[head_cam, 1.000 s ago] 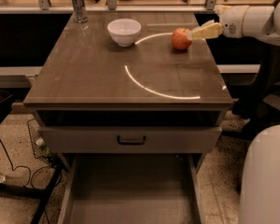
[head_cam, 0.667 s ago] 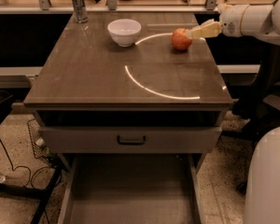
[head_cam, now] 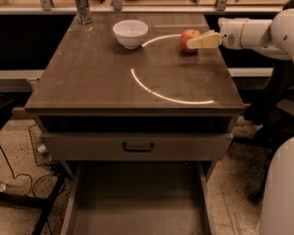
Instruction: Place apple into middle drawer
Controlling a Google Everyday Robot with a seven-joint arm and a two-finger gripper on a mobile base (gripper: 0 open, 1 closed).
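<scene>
Beside the white bowl, the gripper is at the apple.

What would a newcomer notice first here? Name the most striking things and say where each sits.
The red-orange apple stands out at the far right of the tabletop, with the gripper reaching in from the right, at its side. A white bowl sits to its left. Below, the middle drawer is pulled wide open.
</scene>
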